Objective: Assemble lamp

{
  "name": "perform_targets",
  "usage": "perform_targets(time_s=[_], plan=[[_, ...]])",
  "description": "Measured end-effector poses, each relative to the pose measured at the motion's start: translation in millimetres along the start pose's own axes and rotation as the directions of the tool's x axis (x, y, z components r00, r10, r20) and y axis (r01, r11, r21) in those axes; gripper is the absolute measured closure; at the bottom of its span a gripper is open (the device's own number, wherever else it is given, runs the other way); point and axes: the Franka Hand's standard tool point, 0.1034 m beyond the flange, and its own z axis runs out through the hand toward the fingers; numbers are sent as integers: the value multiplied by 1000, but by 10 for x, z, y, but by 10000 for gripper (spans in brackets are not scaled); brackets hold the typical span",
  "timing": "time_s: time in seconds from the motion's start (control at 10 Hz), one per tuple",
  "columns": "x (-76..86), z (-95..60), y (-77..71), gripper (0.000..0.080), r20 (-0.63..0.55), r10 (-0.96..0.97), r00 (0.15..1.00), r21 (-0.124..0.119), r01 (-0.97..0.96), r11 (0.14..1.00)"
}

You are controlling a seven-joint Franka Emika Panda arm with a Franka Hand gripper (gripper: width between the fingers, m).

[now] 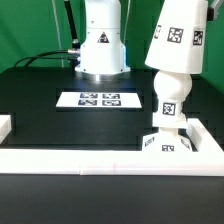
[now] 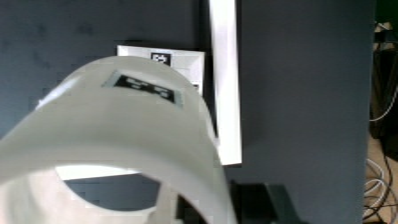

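Observation:
The tapered white shade (image 1: 176, 40) hangs tilted at the exterior view's right, its lower rim at the top of the bulb (image 1: 172, 92). I cannot tell whether they touch. The bulb stands upright on its stem on the squat base (image 1: 165, 144), in the corner of the white frame. In the wrist view the shade (image 2: 125, 140) fills the foreground with a tag on its side, and the base (image 2: 164, 60) shows beyond it. My gripper (image 2: 222, 210) is shut on the shade; one dark finger (image 2: 270, 205) shows beside its wall. The gripper is at the top right edge of the exterior view.
The marker board (image 1: 98, 99) lies flat mid-table in front of the robot's pedestal (image 1: 103, 40). A raised white frame (image 1: 90, 158) runs along the front and right edges, with a short piece at the left (image 1: 5, 128). It shows as a bright rail (image 2: 222, 60) in the wrist view.

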Motion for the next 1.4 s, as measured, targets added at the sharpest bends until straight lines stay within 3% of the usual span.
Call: perform_targets(time_s=[0.7,1.4], plan=[[-13,397,0,754,-38,1,999,-9,-2,1000],[10,653,45,754,-39,0,999,-21,-1,1000]])
